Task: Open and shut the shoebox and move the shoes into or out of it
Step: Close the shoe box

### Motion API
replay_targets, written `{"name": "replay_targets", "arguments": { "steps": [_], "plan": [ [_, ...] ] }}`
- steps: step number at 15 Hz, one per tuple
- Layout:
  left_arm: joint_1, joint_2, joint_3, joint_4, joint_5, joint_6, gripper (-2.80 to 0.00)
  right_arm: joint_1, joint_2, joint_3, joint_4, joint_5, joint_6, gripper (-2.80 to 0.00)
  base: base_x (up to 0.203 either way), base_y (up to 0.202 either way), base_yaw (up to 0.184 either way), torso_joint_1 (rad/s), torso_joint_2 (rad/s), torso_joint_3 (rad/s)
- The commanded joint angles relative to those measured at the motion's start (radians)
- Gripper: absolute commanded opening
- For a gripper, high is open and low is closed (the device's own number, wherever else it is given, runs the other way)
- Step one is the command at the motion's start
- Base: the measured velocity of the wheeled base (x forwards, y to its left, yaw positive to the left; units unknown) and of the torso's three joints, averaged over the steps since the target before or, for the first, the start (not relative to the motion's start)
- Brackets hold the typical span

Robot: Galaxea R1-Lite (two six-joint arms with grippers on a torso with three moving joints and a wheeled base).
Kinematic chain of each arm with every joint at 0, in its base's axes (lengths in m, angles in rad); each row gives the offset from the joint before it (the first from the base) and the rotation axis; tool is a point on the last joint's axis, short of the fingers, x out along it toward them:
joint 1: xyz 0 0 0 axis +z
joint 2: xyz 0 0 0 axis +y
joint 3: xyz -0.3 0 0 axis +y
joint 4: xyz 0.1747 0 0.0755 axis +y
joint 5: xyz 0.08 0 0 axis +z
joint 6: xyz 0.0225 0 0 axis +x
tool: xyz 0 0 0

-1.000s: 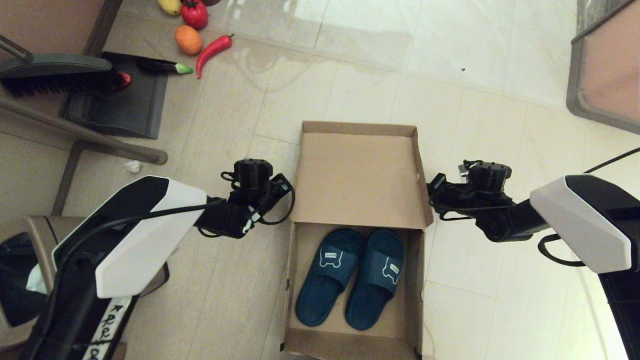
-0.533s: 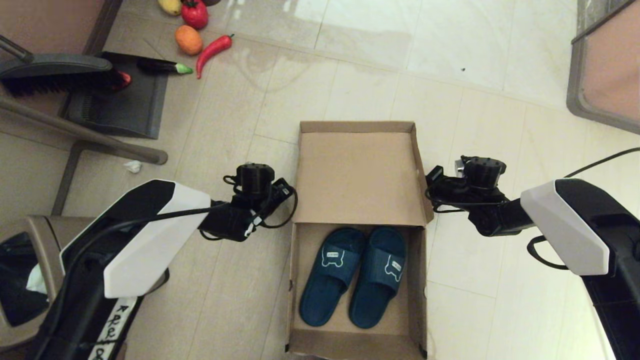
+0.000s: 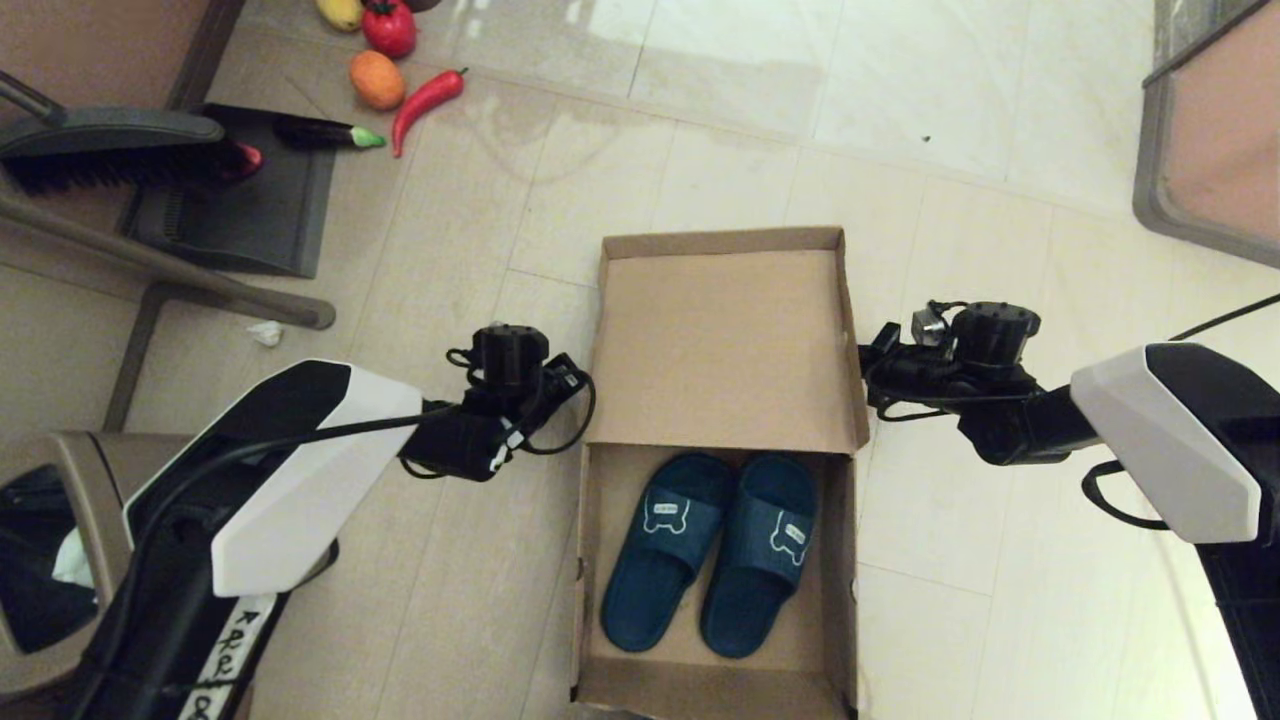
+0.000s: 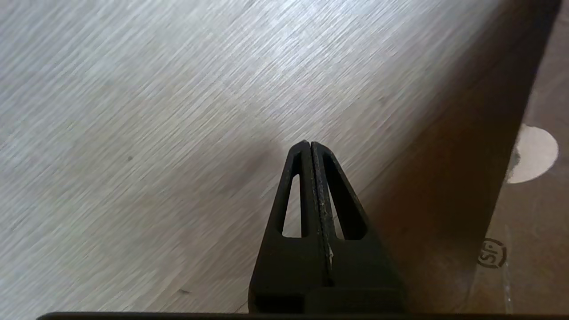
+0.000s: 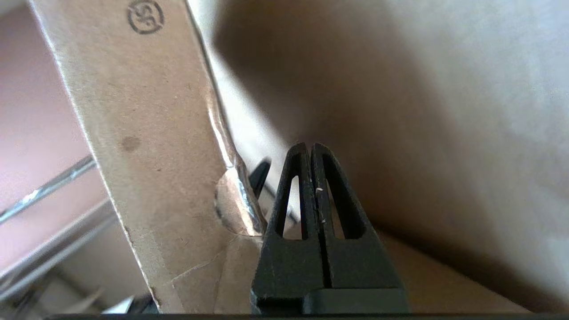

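Your box (image 3: 722, 690) sits on the floor (image 3: 930, 170) straight ahead, lid (image 3: 725, 345) swung up and partly over the far end, so you see its plain inner face. The shoes (image 3: 710, 550) lie side by side in the open near half, toes toward the lid, straps showing small white outlines.

Your left gripper (image 4: 310, 144) hangs just beside the box's left wall, over bare floor, fingers (image 4: 320, 200) clenched on nothing. Your right gripper (image 5: 310, 145) is at the lid's right edge, fingers (image 5: 322, 195) also pressed together and empty; in the right wrist view they sit right next to the lid's cardboard flank, by a taped corner. Whether they touch it you cannot tell.

Farther out on your left lie a dark dustpan (image 3: 240, 200) with a brush (image 3: 110, 150) over it, a metal bar (image 3: 170, 265), a scrap of white paper (image 3: 265, 332), and toy produce: red chili (image 3: 428, 98), orange (image 3: 377, 80), tomato (image 3: 389, 27), eggplant (image 3: 325, 133). A bin (image 3: 40, 560) stands by your left arm. A framed panel (image 3: 1205, 130) fills the far right corner.
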Motion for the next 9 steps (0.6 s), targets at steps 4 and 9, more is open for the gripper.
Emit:
{"name": "replay_targets", "arguments": {
  "steps": [4, 9],
  "plan": [
    [-0.017, -0.040, -0.021, -0.002, 0.002, -0.004, -2.80, -0.016, -0.042, 0.024, -0.005, 0.043, 0.007, -2.80, 0.000, 0.000, 0.000, 0.000, 0.00, 0.000],
    [-0.021, -0.120, -0.020, 0.030, 0.005, -0.004, -2.80, -0.036, -0.059, 0.027, -0.003, 0.069, 0.007, -2.80, 0.000, 0.000, 0.000, 0.000, 0.00, 0.000]
  ]
}}
